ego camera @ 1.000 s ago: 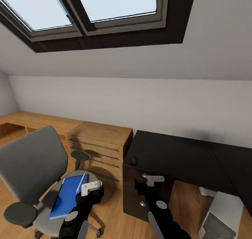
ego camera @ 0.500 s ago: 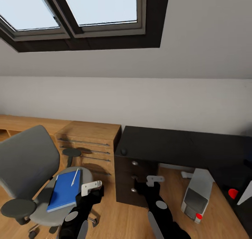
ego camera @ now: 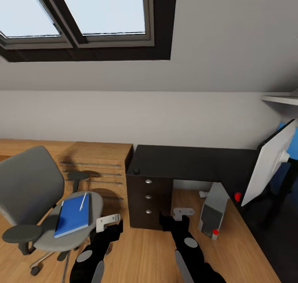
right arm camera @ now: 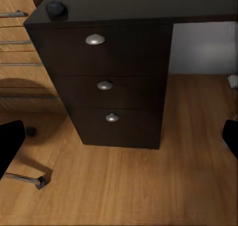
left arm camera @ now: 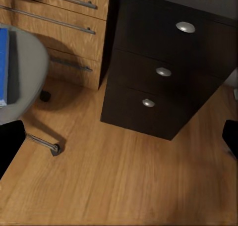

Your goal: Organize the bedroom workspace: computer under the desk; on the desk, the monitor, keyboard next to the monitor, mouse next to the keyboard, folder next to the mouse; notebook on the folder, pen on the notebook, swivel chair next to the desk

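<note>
1. The desk [ego camera: 194,163] is the big one here: black L-shaped top running along the white wall, with its black three-drawer unit [ego camera: 150,200] at the left end, right up against a light wooden dresser [ego camera: 97,161].
2. The swivel chair [ego camera: 31,192] sits on the wood floor in front of the dresser, just left of the drawer unit and not touching it.
3. The monitor [ego camera: 271,167] is on the desk's right wing, pale grey back facing the camera.
4. The computer [ego camera: 213,210] stands on the floor under the desk, just right of the drawers.
5. A blue folder [ego camera: 73,214] lies flat on the chair seat.
6. The left gripper [ego camera: 108,221] and right gripper [ego camera: 182,212] hang low over the floor in front of the drawers; both wrist views show the fingers spread wide with nothing between them.
7. The pen [ego camera: 83,201] lies on the far corner of the blue cover.
8. A small dark knob-like thing [ego camera: 136,171] sits on the desk's front-left corner; can't tell what it is.
</note>
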### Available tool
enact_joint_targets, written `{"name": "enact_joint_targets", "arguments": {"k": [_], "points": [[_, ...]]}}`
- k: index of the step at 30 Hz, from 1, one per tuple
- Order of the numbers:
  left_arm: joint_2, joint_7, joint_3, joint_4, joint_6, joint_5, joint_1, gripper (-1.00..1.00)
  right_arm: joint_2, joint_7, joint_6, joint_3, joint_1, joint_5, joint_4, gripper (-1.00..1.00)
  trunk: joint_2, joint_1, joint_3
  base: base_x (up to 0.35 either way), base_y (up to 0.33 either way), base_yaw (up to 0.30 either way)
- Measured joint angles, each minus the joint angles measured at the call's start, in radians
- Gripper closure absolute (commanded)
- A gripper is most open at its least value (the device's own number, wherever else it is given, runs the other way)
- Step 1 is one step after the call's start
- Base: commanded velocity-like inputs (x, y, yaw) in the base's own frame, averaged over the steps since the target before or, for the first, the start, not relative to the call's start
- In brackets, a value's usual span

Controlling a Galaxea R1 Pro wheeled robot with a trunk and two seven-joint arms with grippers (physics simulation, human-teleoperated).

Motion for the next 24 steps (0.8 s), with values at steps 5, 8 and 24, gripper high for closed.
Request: {"name": "enact_joint_targets", "arguments": {"k": [5,8,24], "points": [[0.000,0.000,0.000,0.000,0.000,0.000,0.000,-1.00,-0.001,-0.001,0.000,0.000,0.000,0.002,-0.001,-1.00,0.000,0.000,0.000,-0.337,0.016,-0.023],[0.000,0.000,0.000,0.000,0.000,0.000,0.000,-1.00,-0.001,-0.001,0.000,0.000,0.000,0.003,-0.001,-1.00,0.000,0.000,0.000,-0.337,0.005,-0.007],[0.000,0.000,0.002,0.001,-0.001,0.000,0.000,-1.00,-0.003,-0.004,-0.008,-0.003,0.000,0.003,-0.007,-1.00,0.000,0.000,0.000,-0.331,-0.084,-0.001]]}}
